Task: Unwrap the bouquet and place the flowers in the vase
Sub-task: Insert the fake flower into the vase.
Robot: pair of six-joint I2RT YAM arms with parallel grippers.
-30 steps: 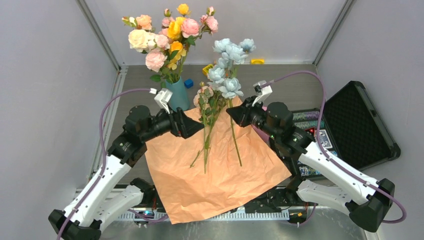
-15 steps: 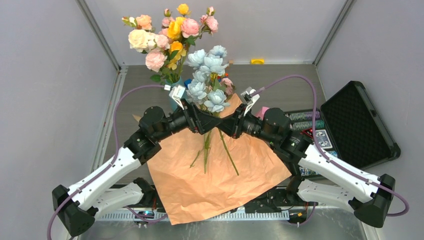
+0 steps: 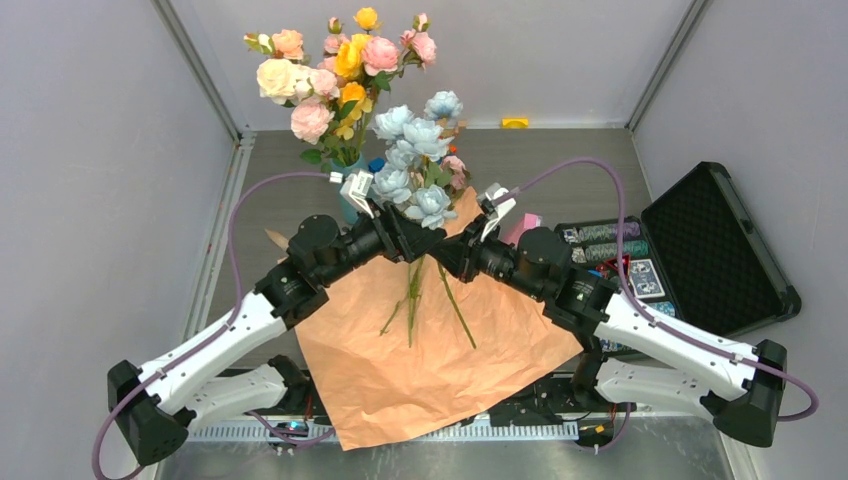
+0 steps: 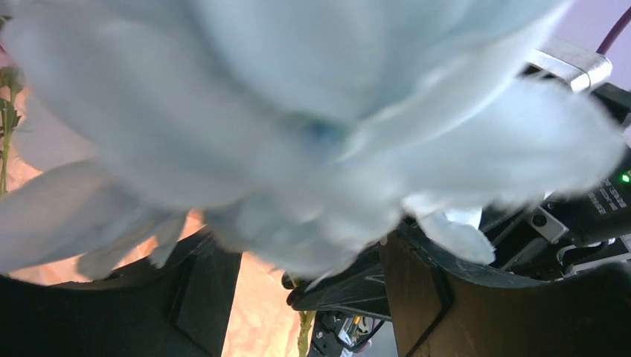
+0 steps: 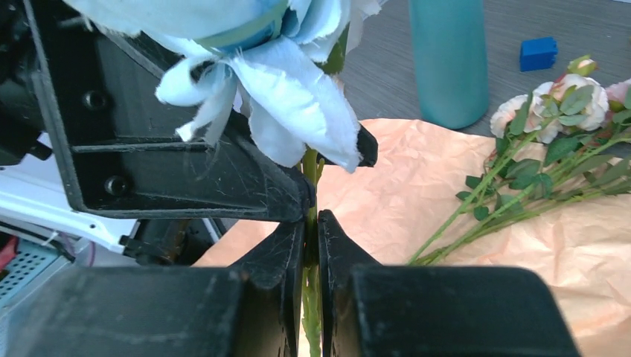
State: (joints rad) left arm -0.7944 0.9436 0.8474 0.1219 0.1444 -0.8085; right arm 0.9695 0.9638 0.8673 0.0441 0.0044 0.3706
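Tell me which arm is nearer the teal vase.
Left. The left pincer reaches just right of the vase; the right pincer sits farther right, clamped on the blue flower's stem.

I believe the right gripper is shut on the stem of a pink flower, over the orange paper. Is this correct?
Not quite: the right gripper is shut on the stem of a pale-blue flower, not a pink one, over the orange paper. The right wrist view shows this.

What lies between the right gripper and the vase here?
In the right wrist view, the pale-blue flower whose stem the right gripper pinches and the left gripper's fingers come first, then bare kraft paper toward the vase.
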